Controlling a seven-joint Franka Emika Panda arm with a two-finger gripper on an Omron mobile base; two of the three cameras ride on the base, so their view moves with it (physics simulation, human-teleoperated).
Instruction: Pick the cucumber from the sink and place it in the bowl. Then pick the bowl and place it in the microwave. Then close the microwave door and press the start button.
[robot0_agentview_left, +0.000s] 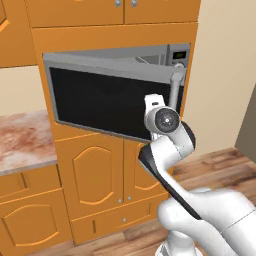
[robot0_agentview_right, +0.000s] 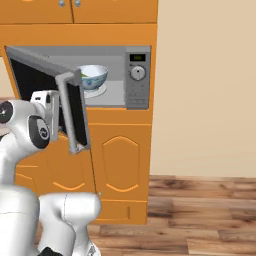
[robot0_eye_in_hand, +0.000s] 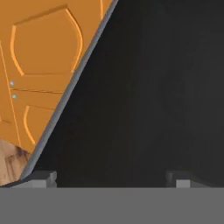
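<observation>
Claw fingers stand spread wide and hold nothing; in the hand view the two tips rise close against the black glass of the microwave door. The step in hand is judged to be closing that door, since the bowl already sits inside the microwave on its floor, with a trace of green just visible inside it that is probably the cucumber; this cannot be confirmed.

The door stands partly open, hinged at the left of the cavity, with its free edge and vertical bar handle swung out toward the robot. The wrist sits just in front of the glass, near the handle end.

Recommended procedure:
- Push with the fingertips or the flat of the hand against the outer face, near the free edge, where leverage is greatest.
- Follow the door's arc about the hinge; a straight push is likely to slide the tips across the smooth glass.
- Keep the fingers clear of the handle bar and the gap at the control panel side, so nothing is trapped as the door seats.
- Continue until the door lies flush with the orange cabinet front, then withdraw before addressing the start button.
</observation>
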